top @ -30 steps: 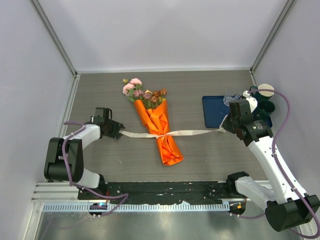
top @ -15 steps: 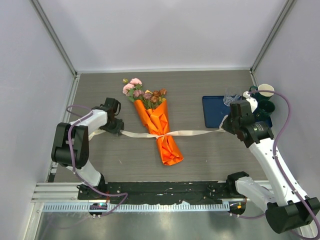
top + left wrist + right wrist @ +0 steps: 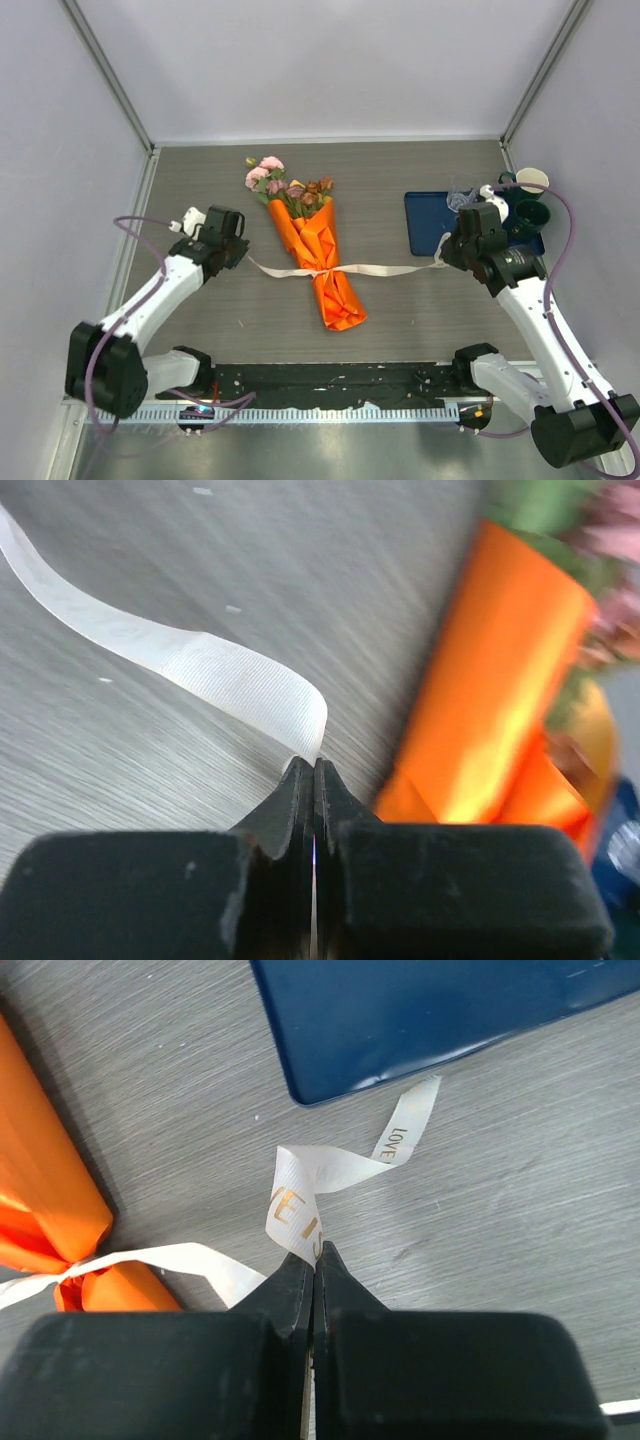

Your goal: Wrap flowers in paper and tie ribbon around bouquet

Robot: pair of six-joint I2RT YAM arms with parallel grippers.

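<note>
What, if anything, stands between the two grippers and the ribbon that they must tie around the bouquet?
Nothing visible does. The left gripper is shut on one end of the ribbon, and the right gripper on the other end. Between them the ribbon crosses the bouquet, with no other thing on it.

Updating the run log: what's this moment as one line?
left end effector: shut on ribbon | right end effector: shut on ribbon | bouquet: lying flat, ribbon around middle
</note>
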